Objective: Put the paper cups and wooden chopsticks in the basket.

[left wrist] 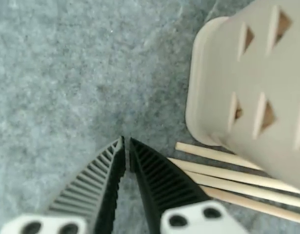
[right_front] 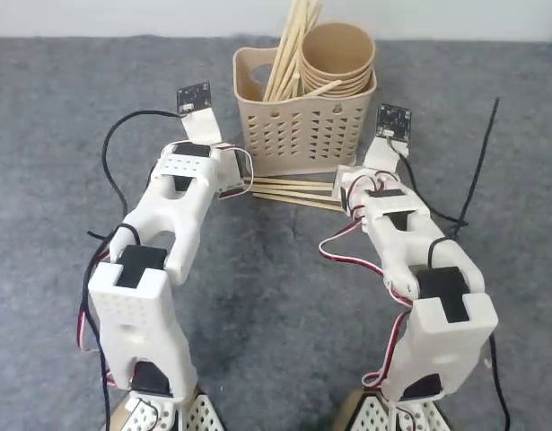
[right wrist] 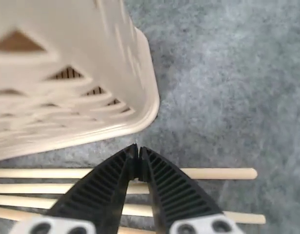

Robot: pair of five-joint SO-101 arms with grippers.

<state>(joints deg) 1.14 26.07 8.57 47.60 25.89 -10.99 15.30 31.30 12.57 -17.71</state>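
A: The beige perforated plastic basket (right_front: 302,144) was seen at the far middle of the grey felt-covered table (right_front: 60,135). A stack of brown paper cups (right_front: 340,56) was found nested in its right half.

B: Noted! A bundle of pale upright wooden chopsticks (right_front: 289,45) was stood in the left half. It was leaned beside the cups, with the tips poking well above the rim.

A: Not everything was in, though. Several loose wooden chopsticks (right_front: 293,190) were laid flat on the felt just on the near side of the basket. They were set side by side, running left to right.

B: The left gripper (left wrist: 126,141) was held low over bare felt, just left of the loose sticks' left ends. It was placed close to the basket's near-left corner. Its black ribbed jaws were drawn together to a hairline slit, and nothing was gripped.

A: The right gripper (right wrist: 138,148) was poised over the loose sticks towards their right ends, just on the near side of the basket's near-right corner. Its jaws were pressed tip to tip, and nothing was seen caught between them.

B: Whether those tips were touching a stick could not be told.

A: From above, the white left arm (right_front: 168,224) and white right arm (right_front: 410,242) were stretched towards the basket. The loose sticks were framed between their wrists.
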